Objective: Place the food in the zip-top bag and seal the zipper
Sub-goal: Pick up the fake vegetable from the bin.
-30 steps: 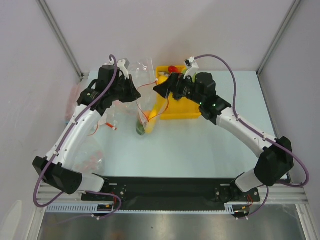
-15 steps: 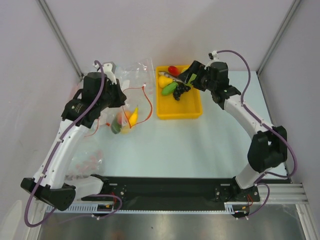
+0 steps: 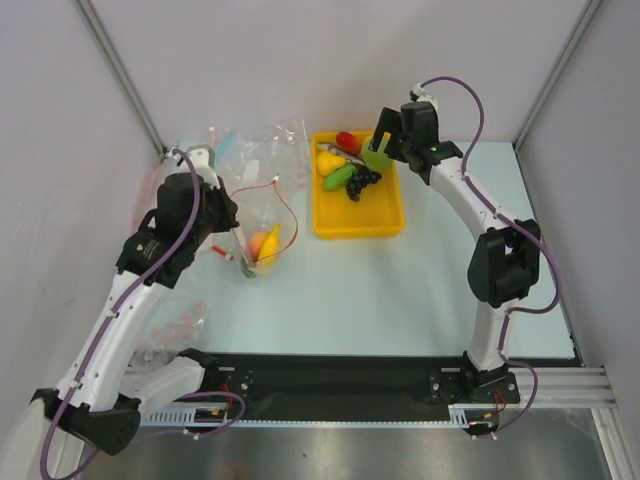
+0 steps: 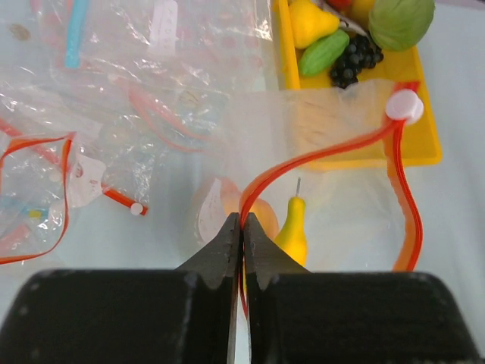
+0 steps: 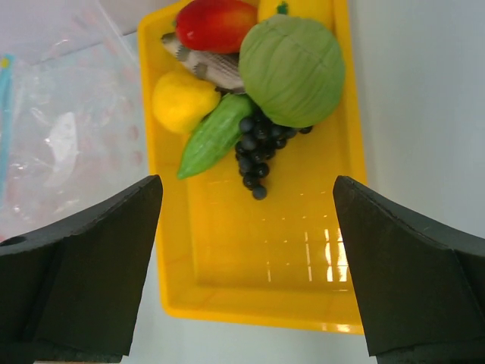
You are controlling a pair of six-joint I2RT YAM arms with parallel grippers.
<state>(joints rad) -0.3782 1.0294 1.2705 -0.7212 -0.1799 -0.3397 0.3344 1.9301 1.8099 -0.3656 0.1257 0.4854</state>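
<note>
spare pouches: clear and crumpled, upper left of the top view, beyond the bag; one shows a blue strip
left gripper: left-centre of top view; jaws closed, pinching the zipper
zipper: red strip, loops up and right from the jaws; white slider at the far bend; the two halves are apart, so the mouth is open
bag: clear, hanging from the left gripper, just left of the tray
peach: inside bag, low end, touching banana
banana: inside bag, right of peach
tray: yellow, upper centre of top view; near half bare
grapes: black bunch, in tray, against the round green fruit
round green fruit: far right part of tray
other tray items: long green piece, yellow piece, red piece, all at the far end
right gripper: above far end of tray; jaws wide open, holding nothing
</note>
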